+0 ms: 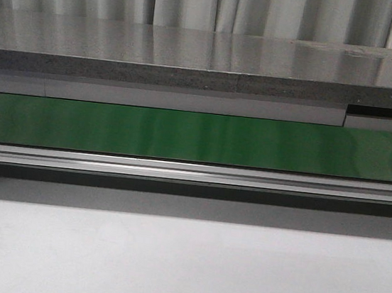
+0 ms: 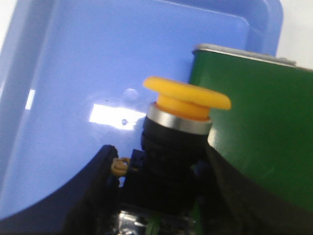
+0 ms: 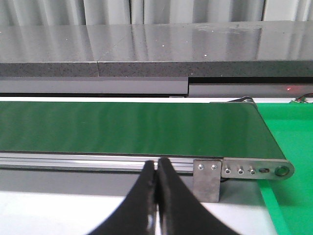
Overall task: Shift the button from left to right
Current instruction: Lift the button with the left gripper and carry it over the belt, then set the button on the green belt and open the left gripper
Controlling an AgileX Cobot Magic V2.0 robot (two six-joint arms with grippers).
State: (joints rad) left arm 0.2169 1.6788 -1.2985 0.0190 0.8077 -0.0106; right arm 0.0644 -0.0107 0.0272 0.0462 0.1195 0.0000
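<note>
Left wrist view is showing the left gripper (image 2: 159,188) clamping the button (image 2: 178,127) between its jaws, probably lifted above the blue tray (image 2: 73,73); the right gripper (image 3: 157,196) is waiting closed, empty, transfer rightward pending.

From my feed I've got a pale white tabletop (image 1: 181,266) up close, then a long green conveyor belt (image 1: 197,136) with an aluminium side rail (image 1: 193,172) running left to right. Behind it sits a grey speckled stone-look counter (image 1: 192,60), pretty glossy, catching reflections. Far back it's all whitish pleated curtains (image 1: 199,0). Lighting's soft and even.
</note>
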